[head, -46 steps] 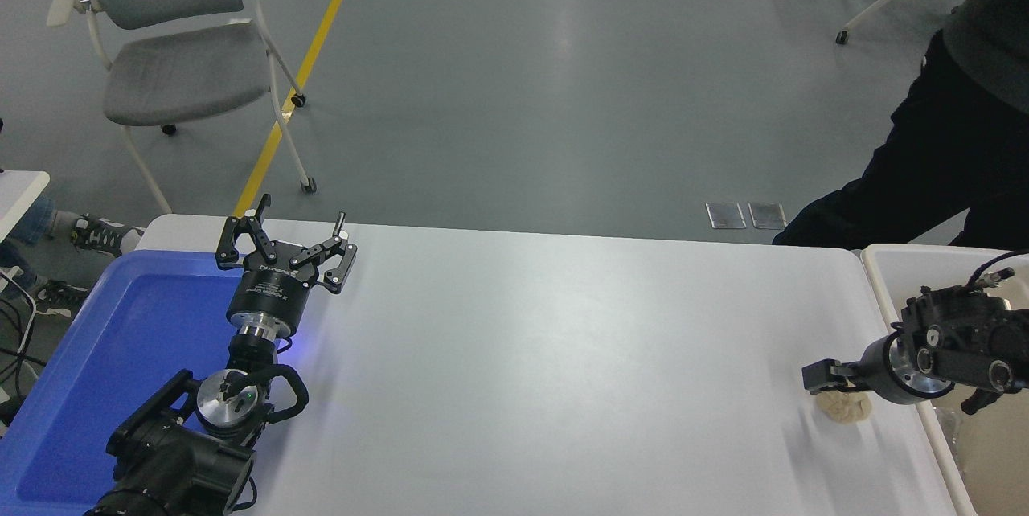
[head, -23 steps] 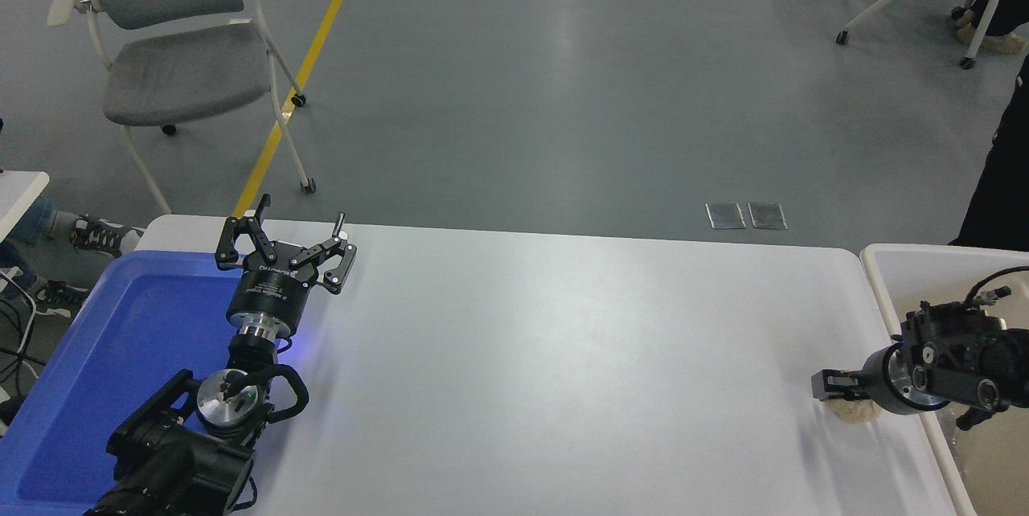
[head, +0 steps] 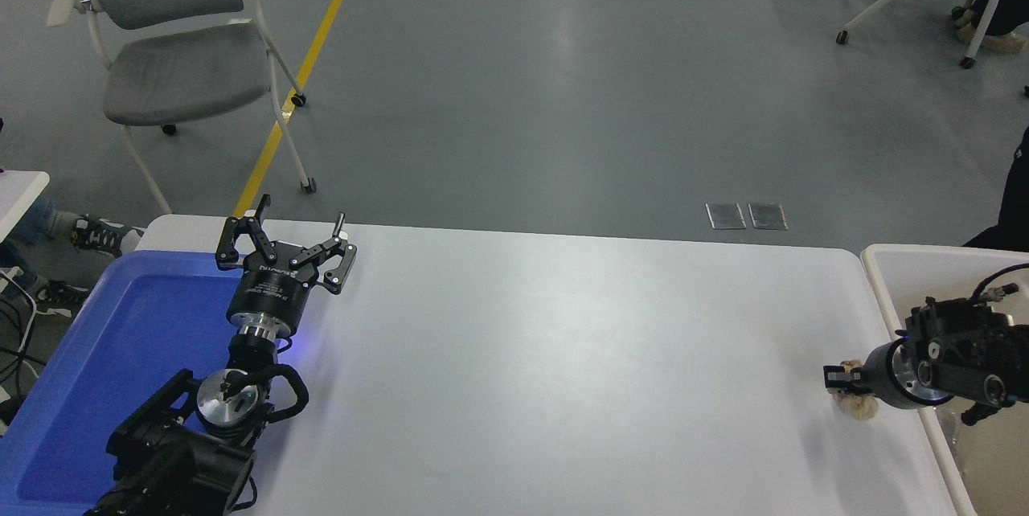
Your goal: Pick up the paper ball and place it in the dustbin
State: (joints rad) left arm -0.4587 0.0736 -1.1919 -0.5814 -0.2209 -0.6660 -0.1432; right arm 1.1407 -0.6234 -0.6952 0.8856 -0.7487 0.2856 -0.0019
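The paper ball, a small tan wad, sits at the tip of my right gripper near the table's right edge. The gripper is shut on it, with bits of paper showing above and below the black fingers. A faint shadow lies on the table below and to the left of the ball. The dustbin, off-white with a thick white rim, stands just right of the table, and the right arm reaches in over it. My left gripper is open and parked at the lower left.
A bright blue tray lies at the table's left end under the left arm. A person in dark clothes stands at the far right edge. Grey chairs stand on the floor beyond the table.
My right gripper has moved a little to the right, toward the dustbin, with the paper ball in it. The person at the right has stepped away, mostly out of view. The left arm has not moved.
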